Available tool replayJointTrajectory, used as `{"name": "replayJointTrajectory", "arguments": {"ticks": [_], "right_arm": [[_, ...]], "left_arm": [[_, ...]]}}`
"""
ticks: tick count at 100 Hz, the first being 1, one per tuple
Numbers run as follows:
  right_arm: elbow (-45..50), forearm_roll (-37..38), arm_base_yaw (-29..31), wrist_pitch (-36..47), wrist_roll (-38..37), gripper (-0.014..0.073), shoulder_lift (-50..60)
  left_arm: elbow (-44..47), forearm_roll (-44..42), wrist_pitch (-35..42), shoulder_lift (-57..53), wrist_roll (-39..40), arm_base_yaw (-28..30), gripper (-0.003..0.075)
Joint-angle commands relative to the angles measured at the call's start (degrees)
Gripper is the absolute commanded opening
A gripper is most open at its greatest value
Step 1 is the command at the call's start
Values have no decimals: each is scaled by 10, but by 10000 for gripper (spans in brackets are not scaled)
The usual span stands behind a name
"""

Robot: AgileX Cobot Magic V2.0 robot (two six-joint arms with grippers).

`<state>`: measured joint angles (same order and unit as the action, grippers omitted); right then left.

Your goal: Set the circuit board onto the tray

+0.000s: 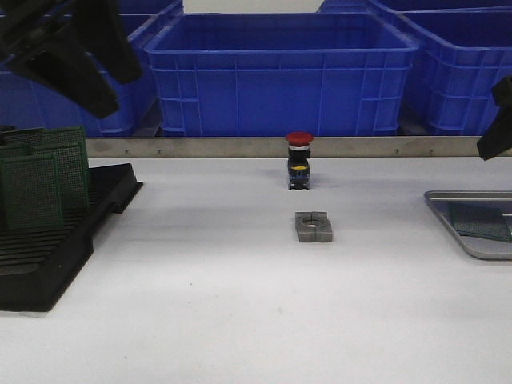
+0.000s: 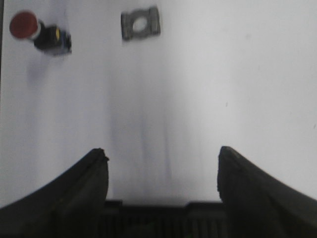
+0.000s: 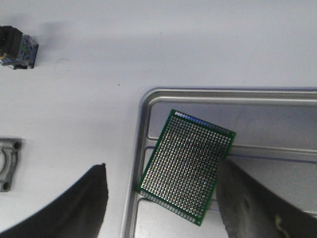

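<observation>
**Board already lying in the tray**

Your perforated circuit board (image 3: 187, 166) lies flat inside the tray (image 3: 208, 94), at the table's 3 o'clock edge (skewed). Both the right gripper (image 3: 161, 203) and left gripper (image 2: 162, 191) hang spread, holding nothing, likely released.

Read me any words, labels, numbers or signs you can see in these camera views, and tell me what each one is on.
No text can be read in any view.
Red push button: a yellow band on its body, too small and blurred to show any marking.
Circuit board on the tray: only rows of holes, no print.
Blue bins: no labels visible.
</observation>
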<state>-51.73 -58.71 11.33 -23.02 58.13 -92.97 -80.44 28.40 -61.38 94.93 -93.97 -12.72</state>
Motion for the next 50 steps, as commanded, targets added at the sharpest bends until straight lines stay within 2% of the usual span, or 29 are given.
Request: {"name": "replayJointTrajectory", "arguments": {"ticks": [1, 28, 50], "right_arm": [[-16, -12, 3, 1, 7, 486, 34], [-16, -12, 3, -5, 7, 486, 36], [-16, -12, 3, -6, 7, 486, 36]], "left_arm": [[-16, -16, 5, -27, 6, 24, 439], [-16, -13, 2, -16, 6, 86, 439], [-15, -22, -19, 15, 6, 100, 439]]}}
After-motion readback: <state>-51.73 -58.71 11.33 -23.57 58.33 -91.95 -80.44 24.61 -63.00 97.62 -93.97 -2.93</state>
